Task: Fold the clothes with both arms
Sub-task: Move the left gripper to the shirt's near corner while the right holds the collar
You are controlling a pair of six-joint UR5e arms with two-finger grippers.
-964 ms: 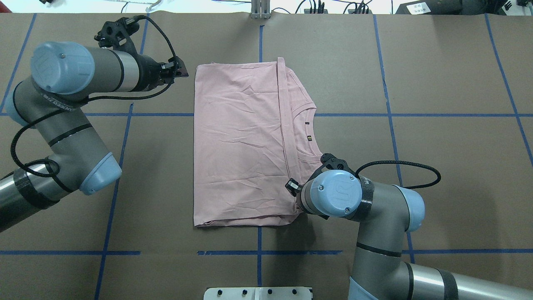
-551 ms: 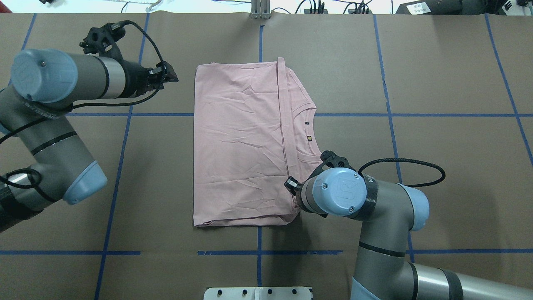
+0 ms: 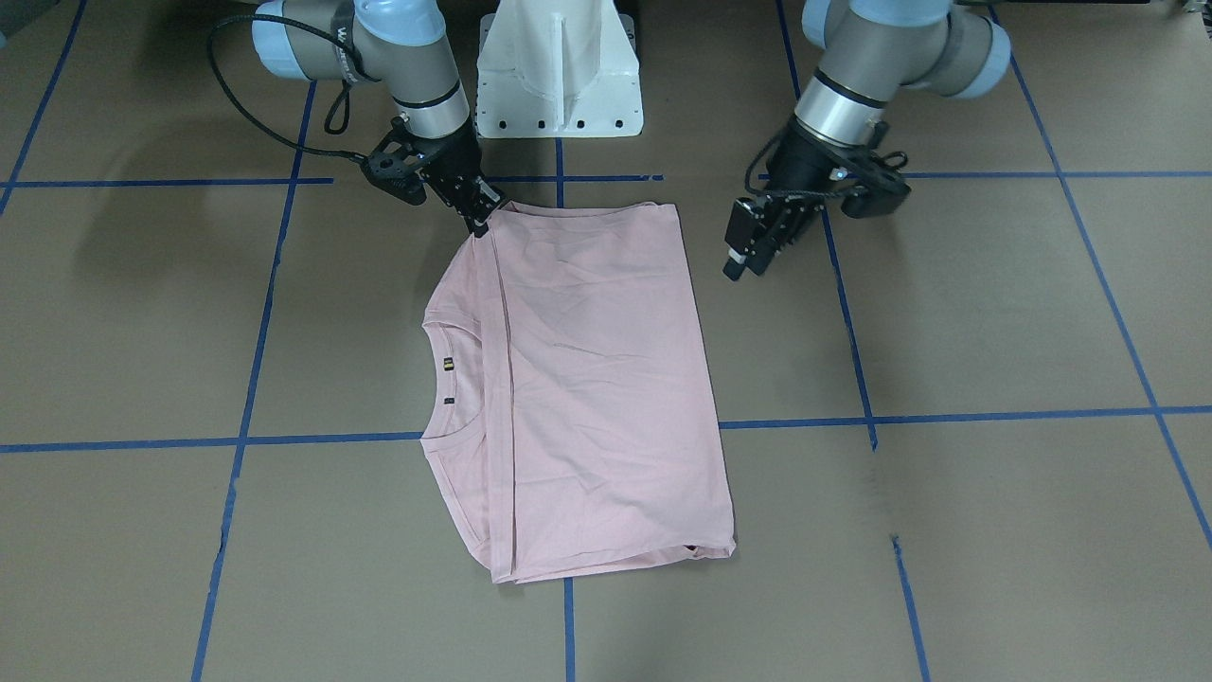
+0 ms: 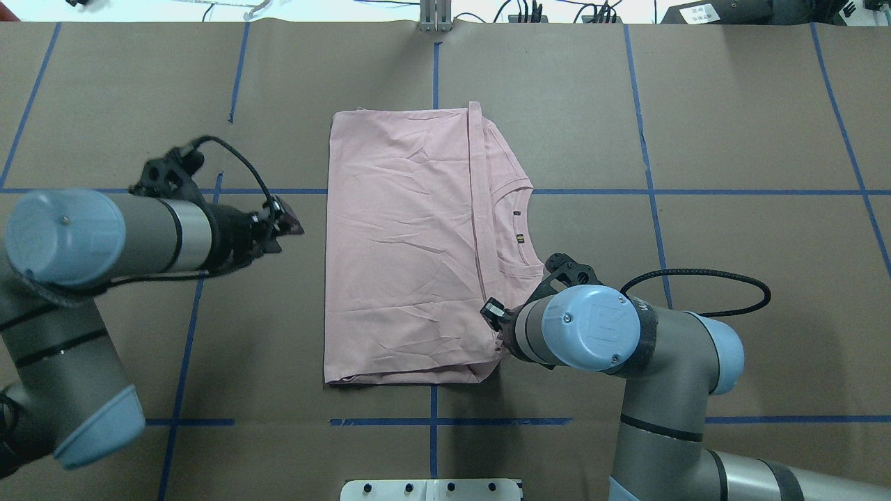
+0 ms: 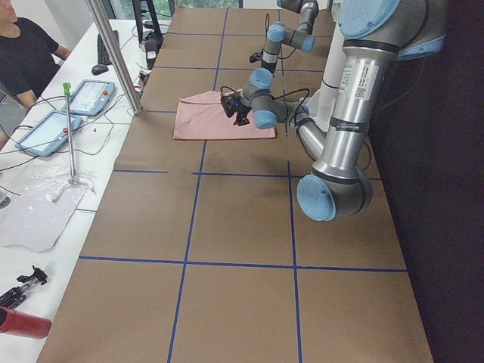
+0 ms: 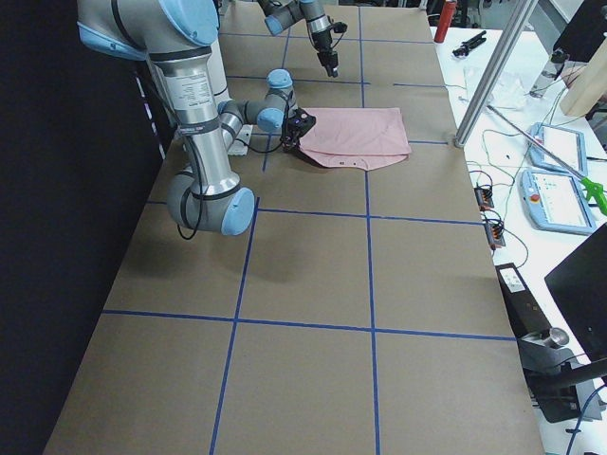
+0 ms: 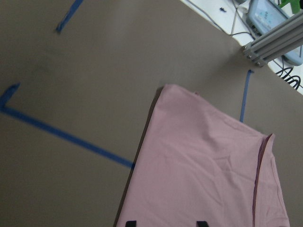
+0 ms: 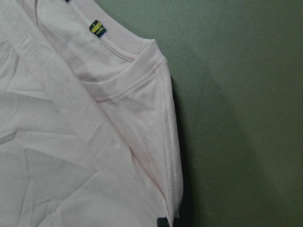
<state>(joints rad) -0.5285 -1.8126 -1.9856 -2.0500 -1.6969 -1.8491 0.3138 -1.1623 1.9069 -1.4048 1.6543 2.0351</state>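
Shirt (image 4: pixel 404 243) folded flat, right gripper (image 3: pixel 480 220) pinching corner

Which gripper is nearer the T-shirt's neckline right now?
Right. The right gripper sits at a corner of the T-shirt on the neckline side; the left gripper hangs off the opposite edge, clear of the cloth.
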